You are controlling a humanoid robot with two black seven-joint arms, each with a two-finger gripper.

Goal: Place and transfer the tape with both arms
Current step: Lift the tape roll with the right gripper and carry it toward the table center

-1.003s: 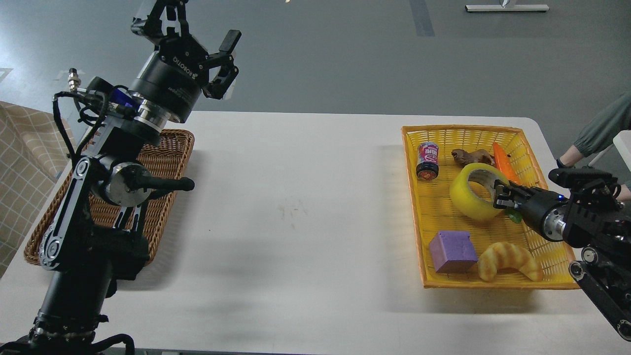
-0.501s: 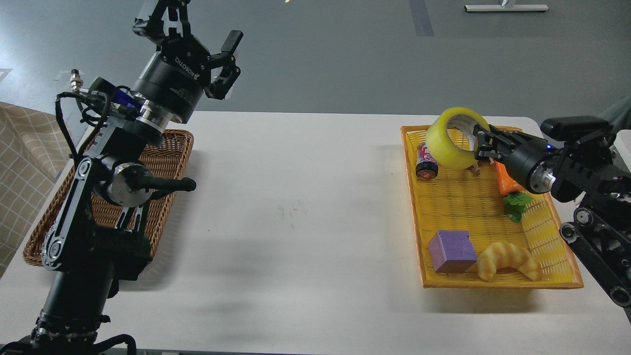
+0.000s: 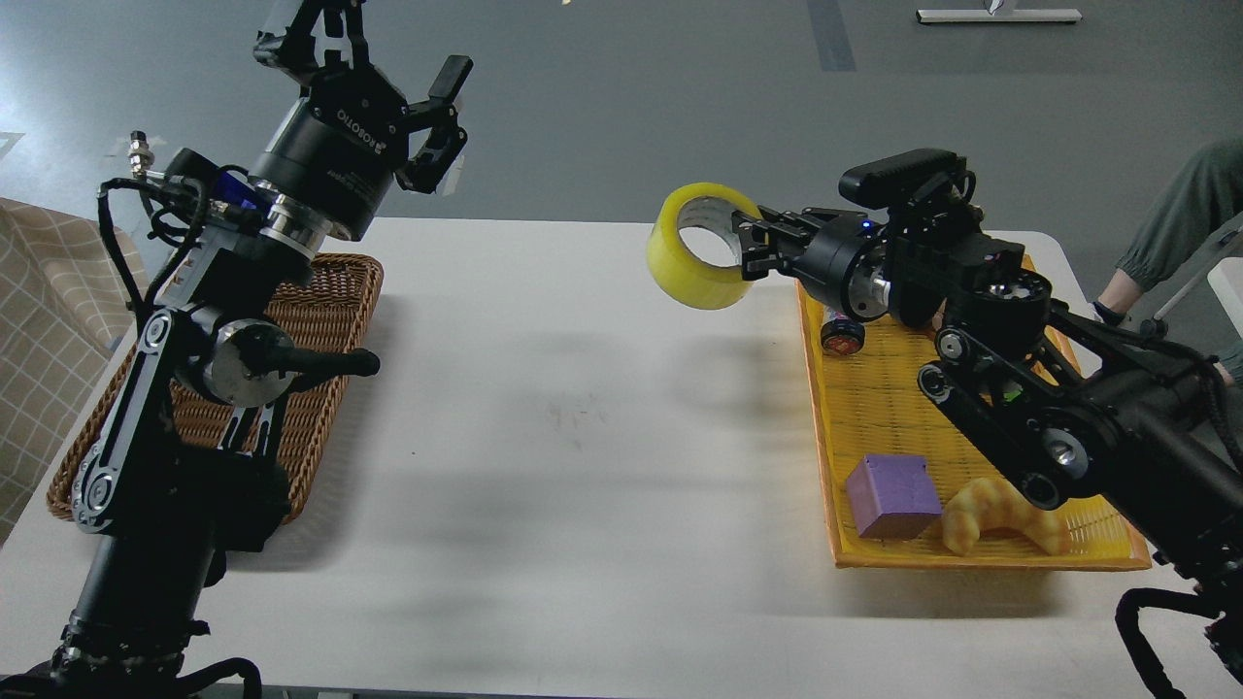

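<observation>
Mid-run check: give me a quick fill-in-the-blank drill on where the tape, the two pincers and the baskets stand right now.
1. The right pincer is shut on the rim of the ____ tape.
2. The tape hangs in the air over the white ____, clear of the yellow basket.
3. The left pincer is ____ and holds nothing.
4. The purple cube lies in the ____ basket beside the croissant.

Missing words: yellow; table; open; yellow

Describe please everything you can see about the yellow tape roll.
The tape is a wide roll of translucent yellow tape around a pale grey-white core. It is held in the air, above the white table, left of the yellow basket. Its open hole faces the camera. The right gripper grips its right wall; nothing else touches it.
</observation>
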